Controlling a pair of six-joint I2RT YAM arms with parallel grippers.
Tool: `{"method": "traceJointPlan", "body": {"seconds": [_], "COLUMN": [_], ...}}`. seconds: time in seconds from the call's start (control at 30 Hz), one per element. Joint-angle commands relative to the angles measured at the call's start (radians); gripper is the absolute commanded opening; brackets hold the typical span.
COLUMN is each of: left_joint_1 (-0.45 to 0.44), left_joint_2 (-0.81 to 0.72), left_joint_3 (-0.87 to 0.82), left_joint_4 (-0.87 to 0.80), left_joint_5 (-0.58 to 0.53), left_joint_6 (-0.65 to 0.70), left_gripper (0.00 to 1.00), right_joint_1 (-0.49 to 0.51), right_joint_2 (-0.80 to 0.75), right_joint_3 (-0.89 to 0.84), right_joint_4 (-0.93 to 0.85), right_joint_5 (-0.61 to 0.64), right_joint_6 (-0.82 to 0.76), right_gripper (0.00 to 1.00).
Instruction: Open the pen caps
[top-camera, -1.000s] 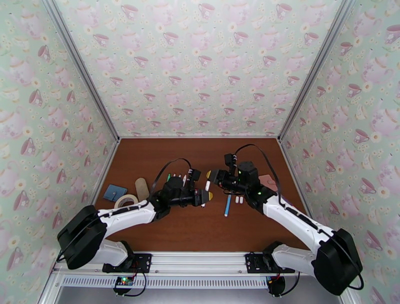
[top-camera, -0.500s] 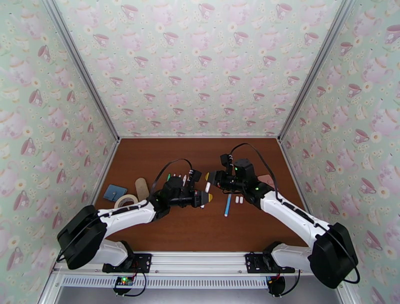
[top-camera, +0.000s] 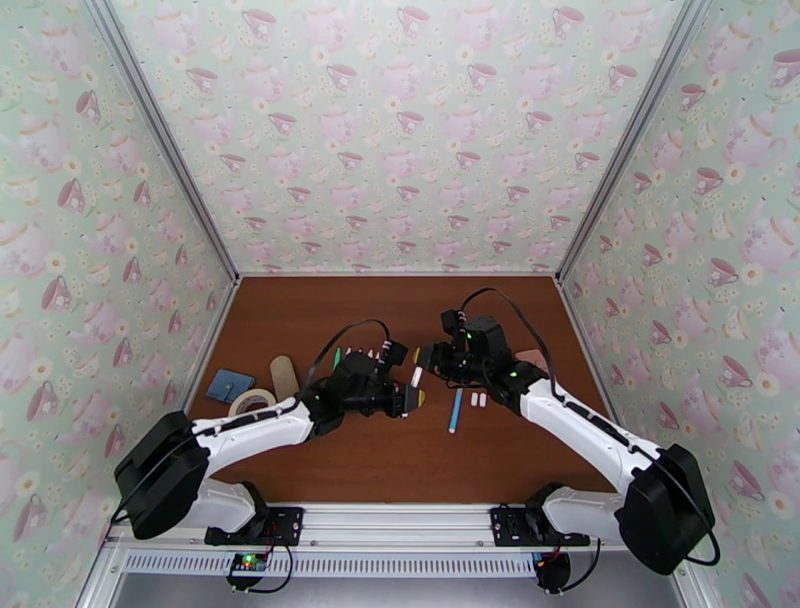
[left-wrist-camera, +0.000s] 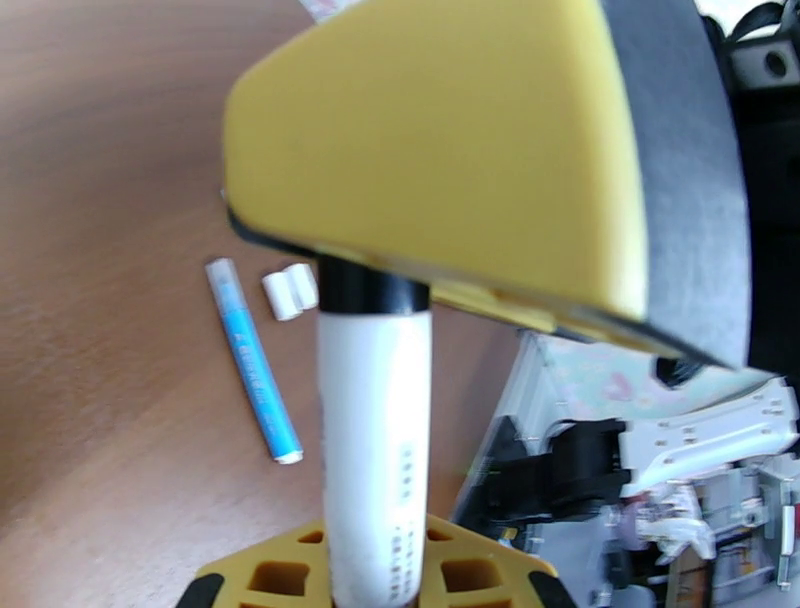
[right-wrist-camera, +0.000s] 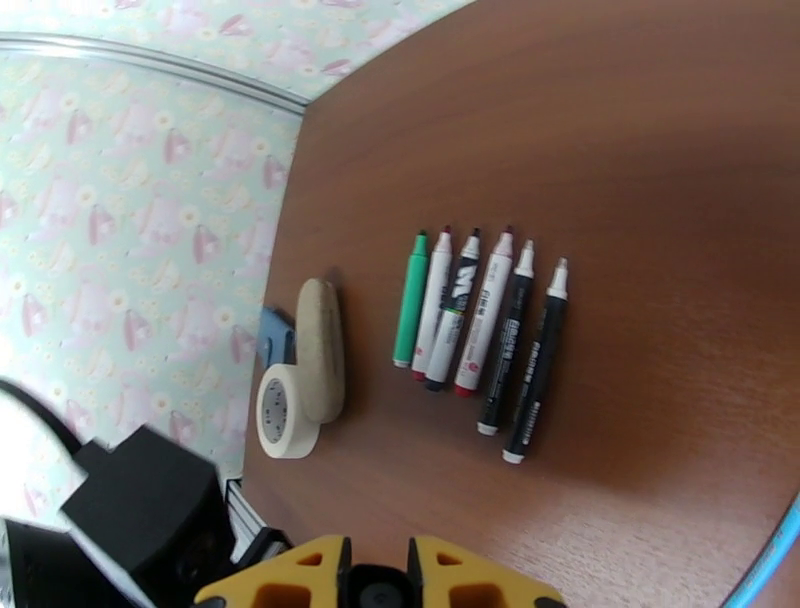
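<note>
Six uncapped pens lie side by side on the table, tips all pointing the same way: one green, three mainly white, two black. I note that in the top view the left arm's wrist hides part of this row. Just left of the row lies a beige lump, with a tape roll touching its near end and a small blue item behind it.

A blue pen lies flat on the table, apart from both grippers. Two white caps lie touching each other just beside one end of it.

The left gripper is clenched on the barrel of a white pen and holds it off the table. The right gripper meets it tip to tip near the table's middle. Its yellow pads are clamped around the black cap at the pen's far end. The cap sits seated on the barrel; I see no gap between them. Nothing stands between the two grippers but the pen itself.
</note>
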Motion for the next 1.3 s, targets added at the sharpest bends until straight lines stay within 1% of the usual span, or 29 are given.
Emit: {"method": "traceJointPlan", "body": {"seconds": [0.0,0.03,0.1,0.17,0.23,0.3,0.4,0.5,0.57,0.67,0.73,0.8,0.87,1.0,1.1,1.27], "left_joint_1": [-0.055,-0.067,-0.077,-0.076,-0.059,-0.026,0.024,0.04,0.04,0.042,0.041,0.042,0.04,0.023,0.017,0.015], "left_joint_2": [-0.023,-0.02,-0.018,-0.025,-0.033,-0.041,-0.042,-0.023,-0.003,0.03,0.04,0.045,0.034,-0.017,-0.051,-0.113], "left_joint_3": [0.027,0.04,0.046,0.032,0.004,-0.043,-0.1,-0.109,-0.104,-0.106,-0.106,-0.105,-0.098,-0.06,-0.057,-0.064], "left_joint_4": [-0.249,-0.281,-0.307,-0.284,-0.202,-0.061,0.148,0.262,0.31,0.382,0.369,0.325,0.253,0.059,0.019,-0.008], "left_joint_5": [-0.159,-0.19,-0.211,-0.17,-0.048,0.116,0.299,0.423,0.483,0.534,0.528,0.499,0.438,0.256,0.174,0.1], "left_joint_6": [0.125,0.14,0.151,0.146,0.116,0.047,-0.07,-0.141,-0.178,-0.22,-0.209,-0.18,-0.14,-0.036,-0.012,-0.003], "left_gripper": [0.05,0.04,0.04,0.03,0.03,0.03,0.03,0.04,0.05,0.05,0.05,0.05,0.05,0.07,0.09,0.1], "right_joint_1": [-0.034,-0.038,-0.047,-0.06,-0.079,-0.101,-0.131,-0.15,-0.157,-0.169,-0.178,-0.187,-0.187,-0.187,-0.188,-0.192], "right_joint_2": [-0.042,-0.048,-0.059,-0.073,-0.088,-0.099,-0.117,-0.121,-0.123,-0.127,-0.136,-0.146,-0.152,-0.15,-0.158,-0.156], "right_joint_3": [0.059,0.061,0.064,0.056,0.031,0.006,-0.021,-0.038,-0.055,-0.073,-0.077,-0.06,-0.021,0.053,0.066,0.054], "right_joint_4": [-0.036,-0.049,-0.066,-0.062,0.013,0.076,0.139,0.205,0.257,0.319,0.334,0.289,0.174,-0.095,-0.228,-0.465], "right_joint_5": [0.131,0.145,0.169,0.165,0.105,0.038,-0.028,-0.102,-0.138,-0.174,-0.176,-0.155,-0.098,0.049,0.113,0.244], "right_joint_6": [0.038,0.041,0.047,0.051,0.04,0.035,0.023,0.011,0.014,0.032,0.036,0.02,-0.022,-0.116,-0.195,-0.293], "right_gripper": [0.0,0.0,0.0,0.0,0.0,0.0,0.0,0.0,0.0,0.0,0.0,0.0,0.0,0.0,0.0,0.0]}}
